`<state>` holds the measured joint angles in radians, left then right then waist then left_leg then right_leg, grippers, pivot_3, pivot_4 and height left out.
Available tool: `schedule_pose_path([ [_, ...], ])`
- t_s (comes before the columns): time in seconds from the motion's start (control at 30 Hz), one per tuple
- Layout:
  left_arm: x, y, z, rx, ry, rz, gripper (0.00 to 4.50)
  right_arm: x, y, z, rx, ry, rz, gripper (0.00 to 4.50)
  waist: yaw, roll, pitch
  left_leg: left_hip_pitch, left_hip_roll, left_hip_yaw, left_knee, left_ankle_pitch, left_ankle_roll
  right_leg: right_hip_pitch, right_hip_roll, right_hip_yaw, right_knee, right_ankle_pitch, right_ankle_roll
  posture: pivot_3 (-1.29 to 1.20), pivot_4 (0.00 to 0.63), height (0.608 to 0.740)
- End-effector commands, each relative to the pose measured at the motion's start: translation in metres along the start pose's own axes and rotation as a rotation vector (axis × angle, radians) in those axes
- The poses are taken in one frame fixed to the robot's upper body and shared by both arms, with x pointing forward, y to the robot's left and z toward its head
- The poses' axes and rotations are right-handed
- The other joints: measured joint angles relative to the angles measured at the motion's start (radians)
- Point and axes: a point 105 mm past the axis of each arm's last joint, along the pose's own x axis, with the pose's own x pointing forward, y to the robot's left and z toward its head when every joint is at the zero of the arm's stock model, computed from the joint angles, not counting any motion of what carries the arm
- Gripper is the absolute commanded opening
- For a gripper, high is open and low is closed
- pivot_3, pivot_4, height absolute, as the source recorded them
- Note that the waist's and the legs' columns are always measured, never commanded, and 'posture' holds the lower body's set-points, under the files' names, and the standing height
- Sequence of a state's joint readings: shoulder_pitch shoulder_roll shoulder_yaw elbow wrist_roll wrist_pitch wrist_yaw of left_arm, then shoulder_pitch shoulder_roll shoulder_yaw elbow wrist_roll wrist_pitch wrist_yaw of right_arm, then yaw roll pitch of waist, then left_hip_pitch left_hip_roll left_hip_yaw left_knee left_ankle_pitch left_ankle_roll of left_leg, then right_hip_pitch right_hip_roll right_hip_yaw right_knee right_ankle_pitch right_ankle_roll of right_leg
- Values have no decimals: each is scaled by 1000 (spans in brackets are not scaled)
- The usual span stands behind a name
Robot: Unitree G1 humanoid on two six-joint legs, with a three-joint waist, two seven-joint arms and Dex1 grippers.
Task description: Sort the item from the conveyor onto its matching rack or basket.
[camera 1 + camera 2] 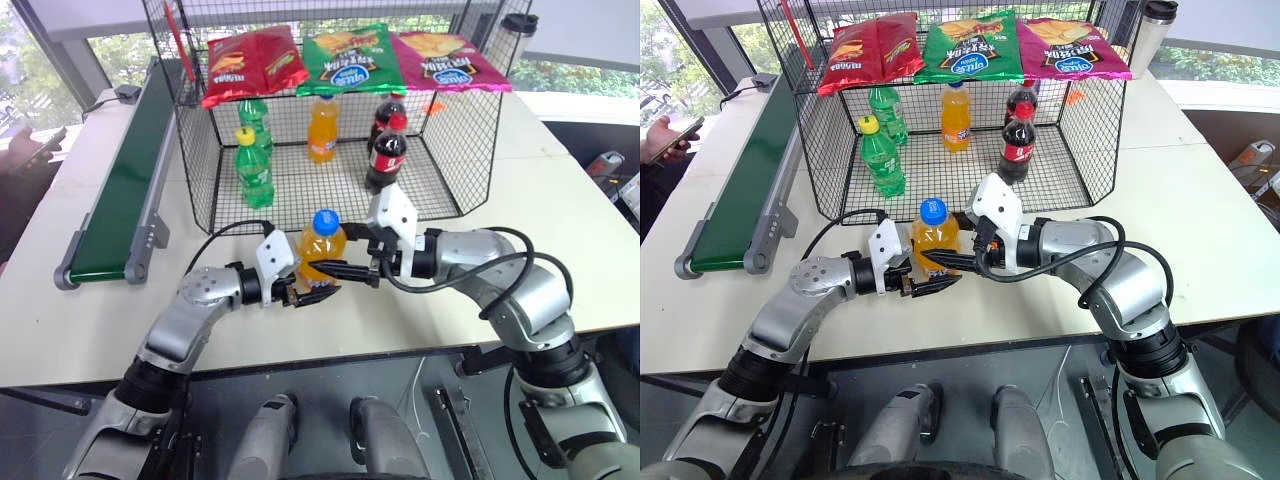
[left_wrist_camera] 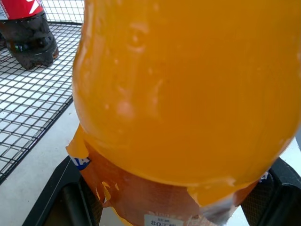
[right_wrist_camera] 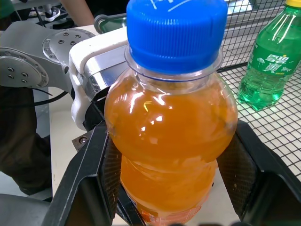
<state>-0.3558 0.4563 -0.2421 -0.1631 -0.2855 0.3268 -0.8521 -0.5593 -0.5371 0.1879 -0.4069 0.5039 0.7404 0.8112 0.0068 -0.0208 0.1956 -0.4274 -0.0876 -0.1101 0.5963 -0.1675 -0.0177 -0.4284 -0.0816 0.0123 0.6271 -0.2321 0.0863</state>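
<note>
We cannot read the bottle's (image 1: pixel 320 252) label, covered by both grippers; the conveyor's (image 1: pixel 125 180) far end is in view.

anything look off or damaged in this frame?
Yes: the blue-capped orange bottle, held by both the left gripper and right gripper, has a torn label with ragged, peeling edges. Nothing spilled.
</note>
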Motion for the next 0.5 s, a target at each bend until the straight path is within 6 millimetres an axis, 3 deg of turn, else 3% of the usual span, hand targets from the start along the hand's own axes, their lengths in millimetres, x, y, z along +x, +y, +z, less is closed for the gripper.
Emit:
schedule_pose_path([
  [0.03,-3,2,13,33,-27,27,2985,-4,4,22,-63,-57,11,2309,0,0,0,0,0,0,0,0,0,0,0,0,0,0,0,0,150,739],
  [0.1,-4,3,13,31,-24,31,2985,-4,4,22,-62,-56,10,2309,0,0,0,0,0,0,0,0,0,0,0,0,0,0,0,0,150,739],
  [0.17,-4,0,14,8,-39,2,3994,-4,4,22,-63,-54,6,2309,0,0,0,0,0,0,0,0,0,0,0,0,0,0,0,0,150,739],
  [0.23,-5,-2,15,-6,-41,-13,4454,-4,4,22,-63,-54,2,2309,0,0,0,0,0,0,0,0,0,0,0,0,0,0,0,0,150,739],
  [0.5,-13,7,7,-25,1,67,4454,-3,-1,21,-66,-49,-11,2309,0,0,0,0,0,0,0,0,0,0,0,0,1,0,0,0,150,739],
])
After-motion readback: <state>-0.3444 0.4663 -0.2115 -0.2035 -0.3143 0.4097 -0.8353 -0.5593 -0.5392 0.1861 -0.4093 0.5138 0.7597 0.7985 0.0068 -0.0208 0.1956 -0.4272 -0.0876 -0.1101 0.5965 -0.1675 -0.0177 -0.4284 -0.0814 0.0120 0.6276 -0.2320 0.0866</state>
